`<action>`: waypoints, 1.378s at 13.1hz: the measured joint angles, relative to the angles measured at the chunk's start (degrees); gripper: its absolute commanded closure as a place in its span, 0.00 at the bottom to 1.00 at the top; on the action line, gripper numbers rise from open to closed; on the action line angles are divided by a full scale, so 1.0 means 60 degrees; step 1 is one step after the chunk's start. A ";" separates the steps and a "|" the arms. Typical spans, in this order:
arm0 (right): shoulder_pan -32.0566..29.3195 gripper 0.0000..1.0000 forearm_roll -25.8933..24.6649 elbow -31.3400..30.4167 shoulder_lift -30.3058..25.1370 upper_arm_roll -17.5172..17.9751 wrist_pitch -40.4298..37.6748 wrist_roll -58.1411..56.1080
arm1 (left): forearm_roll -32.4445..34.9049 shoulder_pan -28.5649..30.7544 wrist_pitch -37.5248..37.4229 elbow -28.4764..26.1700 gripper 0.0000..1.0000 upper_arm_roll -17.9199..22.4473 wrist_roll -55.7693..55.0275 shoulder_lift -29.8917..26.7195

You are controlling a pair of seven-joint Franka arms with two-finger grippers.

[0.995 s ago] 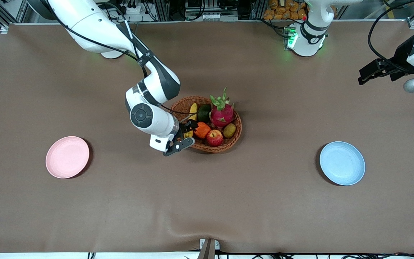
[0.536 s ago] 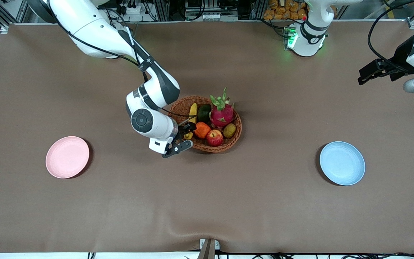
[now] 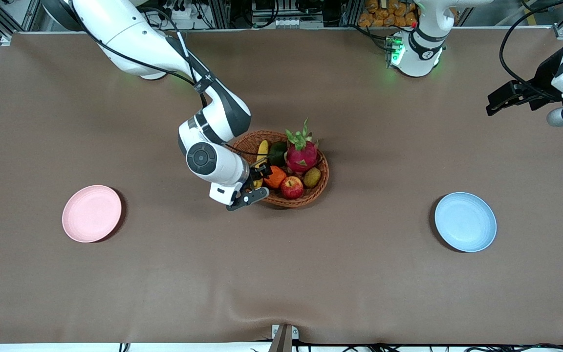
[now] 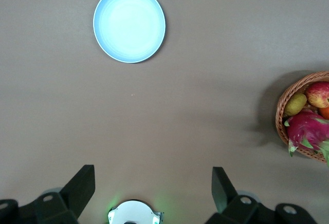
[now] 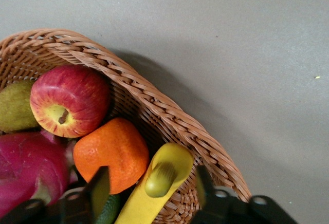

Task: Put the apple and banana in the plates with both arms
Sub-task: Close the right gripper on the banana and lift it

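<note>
A brown wicker basket (image 3: 281, 168) is set near the middle of the table (image 3: 281, 274), and both fruits of the task are found in it. The banana (image 3: 261, 155) lies along the basket's wall at the end toward the right arm, its stem end pointing at the rim nearer the front camera. The apple (image 3: 292, 187) rests at the part of the basket nearest that camera, touching an orange fruit (image 3: 275, 177) beside it. A pink dragon fruit (image 3: 301, 154) sits on the left arm's side of the basket, and a small greenish-brown fruit (image 3: 312, 177) lies just beside the apple, toward the left arm's end.

The right gripper (image 3: 256, 182) is lowered at the basket's rim, its fingers set on either side of the banana's stem end (image 5: 161, 179) — in the right wrist view the dark fingers are seen partly open, with the banana between them, and contact on either side cannot be told.

The left gripper (image 4: 151, 190) is held high near the left arm's end of the table, its fingers spread wide and nothing between them; that arm waits.

The pink plate (image 3: 92, 213) lies toward the right arm's end, the blue plate (image 3: 465, 221) toward the left arm's end — both well apart from the basket, with nothing on them.
</note>
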 measured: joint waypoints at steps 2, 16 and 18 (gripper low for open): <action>0.0000 1.00 0.0000 0.0011 0.0000 -0.0007 0.0031 0.0003 | 0.0000 0.0000 -0.0003 -0.0008 0.00 0.0000 0.0000 0.0000; -0.0223 1.00 -0.0045 0.1492 -0.0519 -0.0244 -0.2396 0.0396 | 0.0000 0.0002 -0.0005 -0.0064 0.00 0.0002 0.0000 0.0025; -0.0354 1.00 -0.0048 0.1927 -0.0748 -0.0284 -0.3052 0.0939 | 0.0000 0.0002 -0.0005 -0.0066 0.00 0.0002 0.0000 0.0046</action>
